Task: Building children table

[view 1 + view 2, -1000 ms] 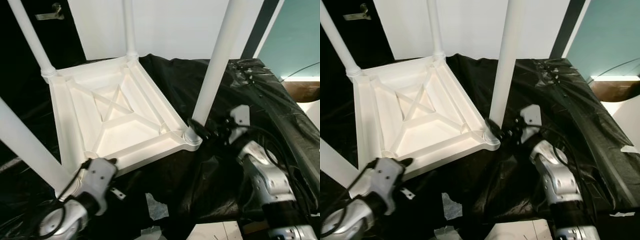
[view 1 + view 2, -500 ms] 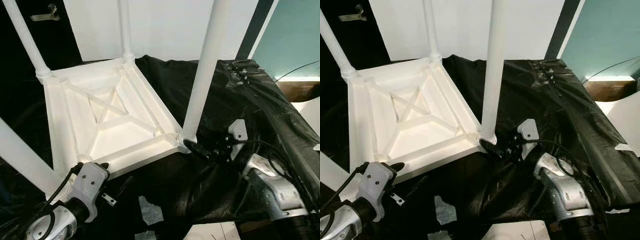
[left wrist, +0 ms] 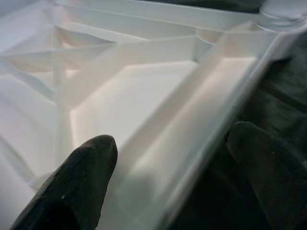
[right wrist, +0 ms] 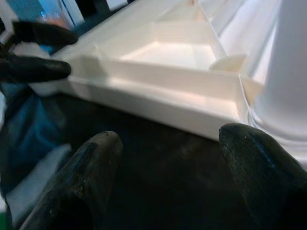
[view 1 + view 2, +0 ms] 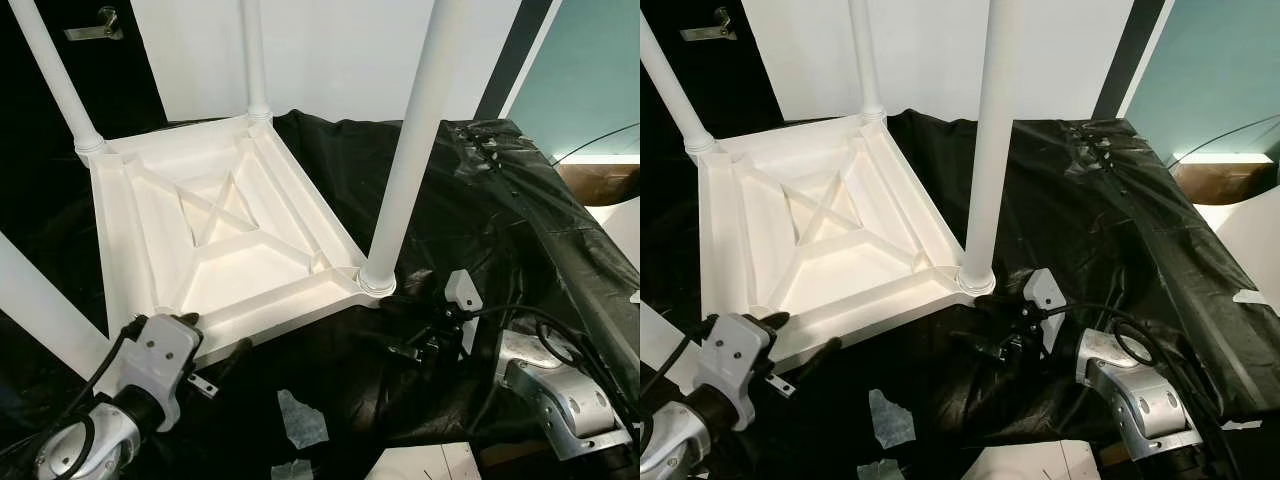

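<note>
A white children's table lies upside down on black sheeting, its legs pointing up. The near right leg stands in its corner socket. My left gripper is open at the near edge, one finger over the ribbed underside and the other outside the rim. My right gripper is open just short of the near right corner, not touching it. In the right wrist view its fingers frame black sheeting, the corner socket off to the right, with the left gripper's fingers beyond.
Black plastic sheeting covers the work surface, wrinkled and taped. Pale tape scraps lie near the front. A dark door with a handle is at back left, a white wall behind, and a teal wall at back right.
My right gripper has drawn back and down from the base of the near right leg and stands clear of it. The left gripper stays at the near rim. The head view shifted slightly.
</note>
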Controlling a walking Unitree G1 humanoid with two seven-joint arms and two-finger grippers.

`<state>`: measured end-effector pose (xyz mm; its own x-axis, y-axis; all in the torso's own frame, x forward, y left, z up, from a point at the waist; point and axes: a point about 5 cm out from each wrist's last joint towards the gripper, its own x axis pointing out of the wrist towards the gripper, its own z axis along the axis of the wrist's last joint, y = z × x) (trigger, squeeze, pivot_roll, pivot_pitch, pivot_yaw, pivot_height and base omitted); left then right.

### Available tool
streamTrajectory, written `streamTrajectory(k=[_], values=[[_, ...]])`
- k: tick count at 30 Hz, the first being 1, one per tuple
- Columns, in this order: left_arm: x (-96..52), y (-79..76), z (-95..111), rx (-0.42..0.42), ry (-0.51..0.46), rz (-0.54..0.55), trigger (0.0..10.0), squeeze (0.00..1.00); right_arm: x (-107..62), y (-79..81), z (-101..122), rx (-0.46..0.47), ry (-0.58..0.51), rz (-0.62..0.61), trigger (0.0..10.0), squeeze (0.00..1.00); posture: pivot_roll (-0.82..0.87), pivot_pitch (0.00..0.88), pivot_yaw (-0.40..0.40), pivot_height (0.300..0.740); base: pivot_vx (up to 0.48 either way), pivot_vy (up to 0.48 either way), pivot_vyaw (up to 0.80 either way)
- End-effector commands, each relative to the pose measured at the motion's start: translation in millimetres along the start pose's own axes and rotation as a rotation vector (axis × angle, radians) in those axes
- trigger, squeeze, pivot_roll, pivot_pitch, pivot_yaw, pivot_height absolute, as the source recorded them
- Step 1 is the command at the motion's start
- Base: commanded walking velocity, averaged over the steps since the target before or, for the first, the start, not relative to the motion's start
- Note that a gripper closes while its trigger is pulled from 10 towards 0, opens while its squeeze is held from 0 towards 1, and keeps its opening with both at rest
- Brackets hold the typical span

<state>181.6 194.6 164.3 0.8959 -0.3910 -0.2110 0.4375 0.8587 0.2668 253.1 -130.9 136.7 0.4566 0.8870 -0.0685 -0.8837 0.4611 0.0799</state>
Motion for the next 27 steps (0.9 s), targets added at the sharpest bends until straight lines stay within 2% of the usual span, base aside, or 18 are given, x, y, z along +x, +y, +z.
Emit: streamTrajectory(k=[1,3,4,6,10,13,15,16,19,21,22,25,27], values=[[3.7,8.2,1,-0.023,-0.02,0.17,10.0,0.0,14.0,-3.0,7,0.072,-0.075,-0.01,10.0,0.0,0.24,0.059,-0.08,0.74,0.0,0.0,0.0],[5.5,8.5,2,-0.033,-0.032,0.189,10.0,0.0,20.3,-3.0,9,0.096,-0.106,-0.011,10.0,0.0,0.24,0.059,-0.08,0.74,0.0,0.0,0.0],[10.1,9.0,5,-0.035,-0.055,0.226,10.0,0.0,33.4,-1.5,15,0.139,-0.171,-0.024,10.0,0.0,0.26,0.059,-0.09,0.74,0.0,0.0,0.0],[10.1,9.0,5,-0.035,-0.055,0.226,10.0,0.0,33.4,-1.5,15,0.139,-0.171,-0.024,10.0,0.0,0.26,0.059,-0.09,0.74,0.0,0.0,0.0],[21.5,6.6,9,-0.006,-0.072,0.224,10.0,0.0,60.8,2.4,24,0.198,-0.304,-0.048,10.0,0.0,0.28,0.058,-0.094,0.74,0.0,0.0,0.0],[24.5,8.6,10,0.002,-0.072,0.222,10.0,0.0,69.0,0.1,29,0.225,-0.362,-0.082,10.0,0.0,0.29,0.059,-0.093,0.74,0.0,0.0,0.0],[25.6,11.4,10,0.02,-0.064,0.225,10.0,0.0,71.5,-1.9,31,0.231,-0.396,-0.108,10.0,0.0,0.3,0.054,-0.087,0.74,0.0,0.0,0.0],[26.7,18.3,9,0.032,-0.058,0.233,10.0,0.0,74.0,-8.5,37,0.248,-0.467,-0.178,10.0,0.0,0.3,0.056,-0.084,0.74,0.0,0.0,0.0],[27.3,22.3,9,0.057,-0.059,0.231,10.0,0.0,74.0,-13.6,41,0.253,-0.505,-0.234,10.0,0.0,0.3,0.055,-0.083,0.74,0.0,0.0,0.0],[28.0,29.8,9,0.071,-0.058,0.224,10.0,0.0,71.5,-21.6,45,0.259,-0.555,-0.33,10.0,0.0,0.29,0.051,-0.075,0.74,0.0,0.0,0.0],[28.0,29.8,9,0.071,-0.058,0.224,10.0,0.0,71.5,-21.6,45,0.259,-0.555,-0.33,10.0,0.0,0.29,0.051,-0.075,0.74,0.0,0.0,0.0],[31.0,35.9,9,0.089,-0.057,0.209,10.0,0.0,66.3,-28.3,48,0.22,-0.586,-0.43,10.0,0.0,0.28,0.052,-0.064,0.74,0.0,0.0,0.0],[31.0,35.9,9,0.089,-0.057,0.209,10.0,0.0,66.3,-28.3,48,0.22,-0.586,-0.43,10.0,0.0,0.28,0.052,-0.064,0.74,0.0,0.0,0.0]])
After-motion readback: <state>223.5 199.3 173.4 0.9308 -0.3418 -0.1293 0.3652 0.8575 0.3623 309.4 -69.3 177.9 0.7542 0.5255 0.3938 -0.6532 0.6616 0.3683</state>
